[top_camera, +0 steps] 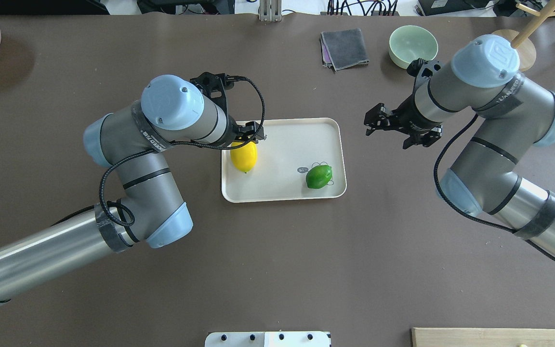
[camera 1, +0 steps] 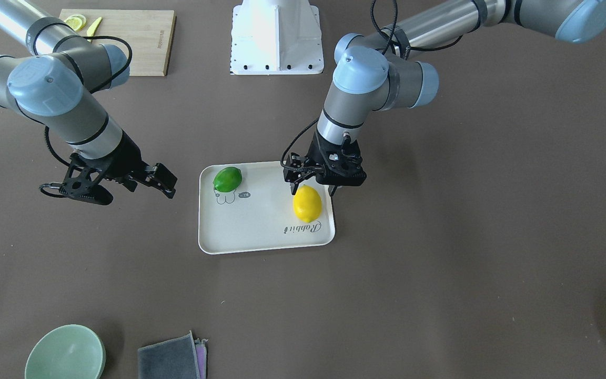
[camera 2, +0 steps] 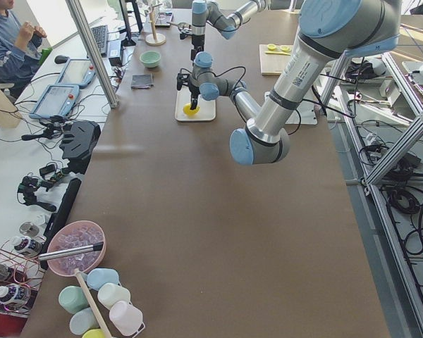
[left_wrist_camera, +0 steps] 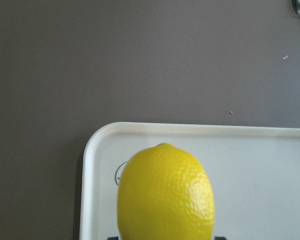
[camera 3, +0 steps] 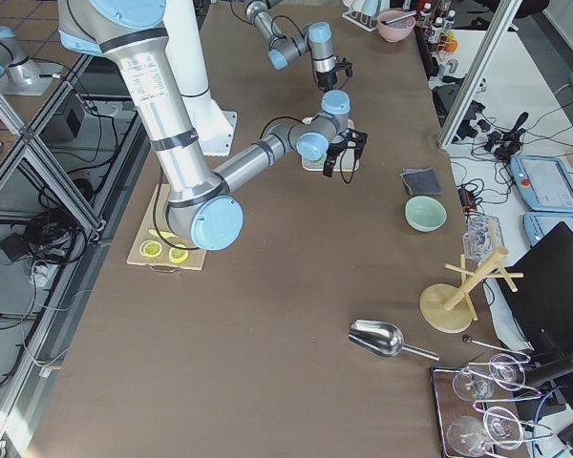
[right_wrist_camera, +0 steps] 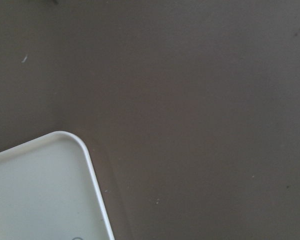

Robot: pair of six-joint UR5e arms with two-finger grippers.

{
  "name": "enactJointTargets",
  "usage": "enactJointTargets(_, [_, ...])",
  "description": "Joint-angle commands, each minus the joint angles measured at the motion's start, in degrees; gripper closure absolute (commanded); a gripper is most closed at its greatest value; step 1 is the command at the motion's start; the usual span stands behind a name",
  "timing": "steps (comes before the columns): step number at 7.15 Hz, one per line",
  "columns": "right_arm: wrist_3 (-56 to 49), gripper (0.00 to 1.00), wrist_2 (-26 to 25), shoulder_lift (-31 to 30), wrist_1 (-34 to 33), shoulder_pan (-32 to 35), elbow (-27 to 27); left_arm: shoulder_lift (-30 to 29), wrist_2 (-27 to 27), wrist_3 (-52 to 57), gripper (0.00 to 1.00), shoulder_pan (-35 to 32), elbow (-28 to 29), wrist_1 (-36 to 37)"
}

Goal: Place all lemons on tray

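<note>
The off-white tray (camera 1: 261, 231) lies mid-table. The green lemon (camera 1: 228, 179) rests on its cartoon drawing. The yellow lemon (camera 1: 307, 203) rests on the tray by the "Rabbit" script. My left gripper (camera 1: 312, 188) hangs over the yellow lemon's robot-side end, open, fingers still above it. In the left wrist view the yellow lemon (left_wrist_camera: 165, 195) fills the bottom centre on the tray (left_wrist_camera: 250, 150). My right gripper (camera 1: 124, 184) is open and empty, beside the tray. Overhead: yellow lemon (top_camera: 244, 156), green lemon (top_camera: 319, 176), left gripper (top_camera: 248, 141), right gripper (top_camera: 397, 127).
A wooden cutting board (camera 1: 134, 42) with lemon slices (camera 1: 76, 22) lies by the robot base (camera 1: 276, 37). A green bowl (top_camera: 413, 44) and grey cloth (top_camera: 344, 48) sit at the far edge. The right wrist view shows a tray corner (right_wrist_camera: 87, 160).
</note>
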Motion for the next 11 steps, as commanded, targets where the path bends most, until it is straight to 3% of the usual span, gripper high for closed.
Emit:
enactJointTargets(1, [-9.8, 0.00, 1.4, -5.4, 0.0, 5.1, 0.3, 9.5, -6.7, 9.5, 0.02, -5.8, -10.2, 4.9])
enactJointTargets(3, [-22.5, 0.00, 2.5, -10.3, 0.1, 10.3, -0.3, 19.2, -10.0, 22.2, 0.02, -11.9, -17.9, 10.5])
enactJointTargets(6, [-48.0, 0.00, 7.7, -19.0, 0.2, 24.3, -3.0, 32.8, -16.3, 57.5, 0.02, -30.4, -18.4, 14.1])
enactJointTargets(8, [-60.8, 0.00, 10.2, -24.8, 0.1, 31.7, -3.8, 41.1, -21.1, 73.0, 0.02, -40.6, -18.0, 14.2])
enactJointTargets(9, [-67.6, 0.00, 10.3, -25.6, 0.2, 35.4, -6.9, 44.7, -24.8, 77.7, 0.02, -44.6, -17.3, 14.1])
enactJointTargets(11, [-75.6, 0.00, 11.0, -25.4, 0.0, 40.3, -11.0, 47.2, -25.3, 77.4, 0.02, -45.9, -16.2, 14.1])
